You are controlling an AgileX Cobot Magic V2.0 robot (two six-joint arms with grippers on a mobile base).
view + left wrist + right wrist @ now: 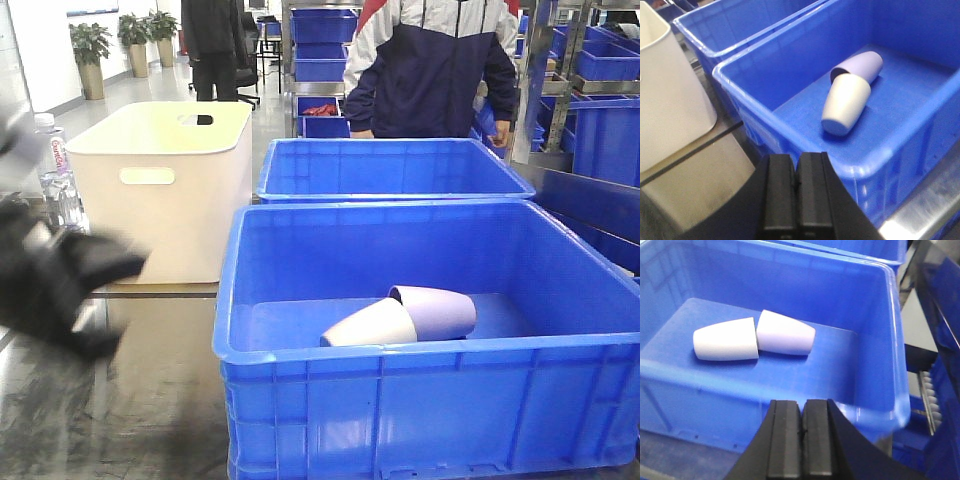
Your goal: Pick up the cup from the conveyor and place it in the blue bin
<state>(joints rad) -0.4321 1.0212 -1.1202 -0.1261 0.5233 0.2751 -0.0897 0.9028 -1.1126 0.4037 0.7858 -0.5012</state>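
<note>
The blue bin (300,400) fills the near right of the front view. Two cups lie on their sides on its floor, touching: a white cup (370,326) and a lavender cup (440,310). Both also show in the left wrist view (845,102) (860,66) and the right wrist view (725,339) (786,333). My left gripper (796,159) is shut and empty, just outside the bin's near left corner. My right gripper (803,405) is shut and empty, outside the bin's near wall. A glossy dark surface (120,410) left of the bin looks like the conveyor; no cup shows on it.
A cream-white tub (160,190) with handle cutouts stands left of the bin. My left arm (60,285) is a black blur in front of it. A second blue bin (390,170) stands behind, with a person (430,65) beyond it. A water bottle (55,170) is at far left.
</note>
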